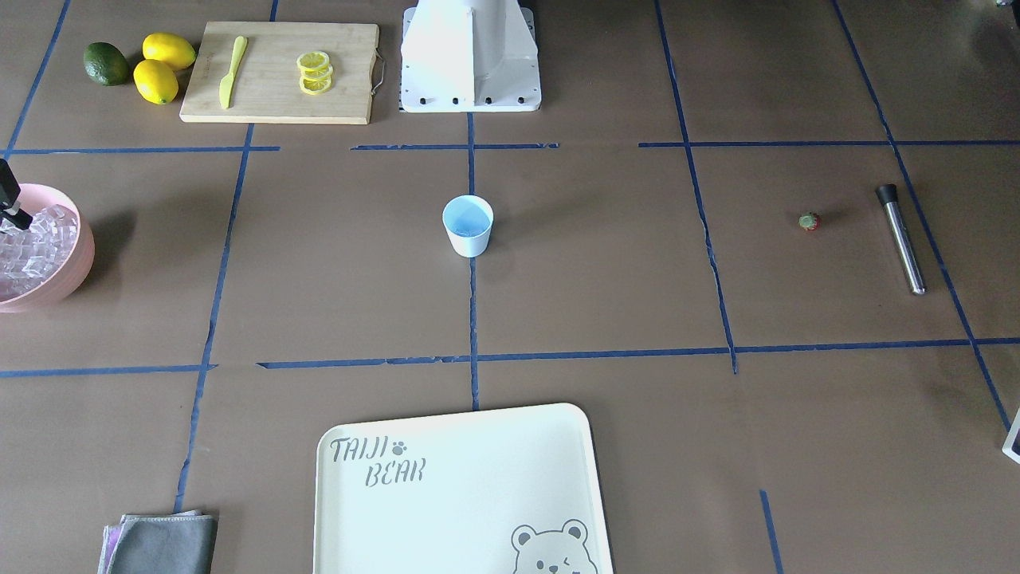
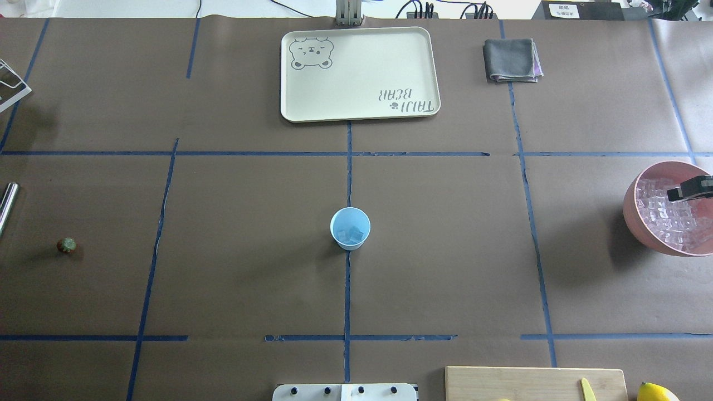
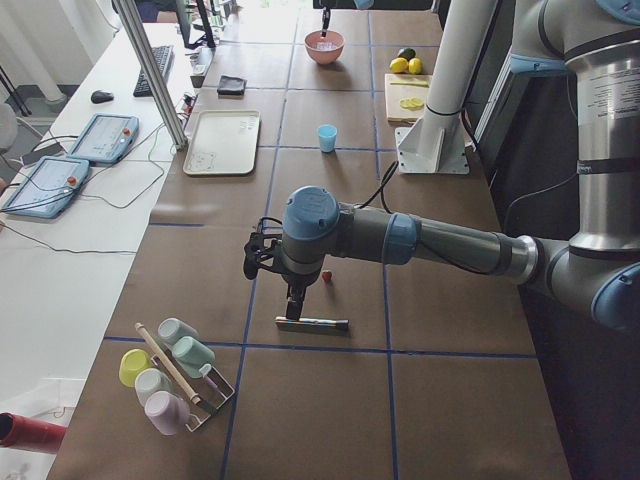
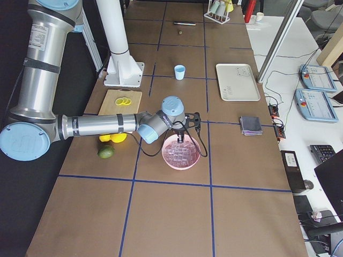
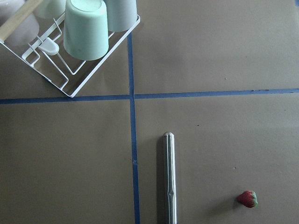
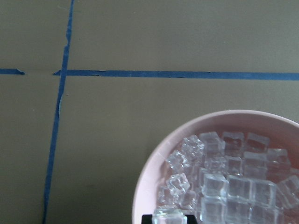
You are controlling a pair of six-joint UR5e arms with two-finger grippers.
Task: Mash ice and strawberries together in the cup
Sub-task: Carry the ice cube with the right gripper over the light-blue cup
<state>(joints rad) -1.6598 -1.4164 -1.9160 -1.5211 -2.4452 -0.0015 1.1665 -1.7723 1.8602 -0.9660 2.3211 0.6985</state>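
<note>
Status: loading stage, partly done. Position of cup [image 2: 350, 228]: upright at centre of worktop [image 1: 606, 303], on the middle tape line, with a few cubes of ice [image 2: 351, 235] already inside. Bulk supply of cubes in pink bowl [image 2: 632, 209] at the robot's right end.

Right jaws hanging low over that bowl, tips just above the top cubes. One cube visible right at the tips in the right wrist view, gap narrow, most likely holding it.

Position of strawberry [image 1: 810, 221]: not yet in the cup, lying on bare worktop well apart from it, toward the robot's left end, near steel muddler [image 1: 900, 239]. Left jaws poised above muddler and strawberry, shown only in a side view; spread cannot be told.

Left to do, judging from this layout: finish ice transfer, move strawberry into cup, pick up muddler, mash. No mashing begun.
</note>
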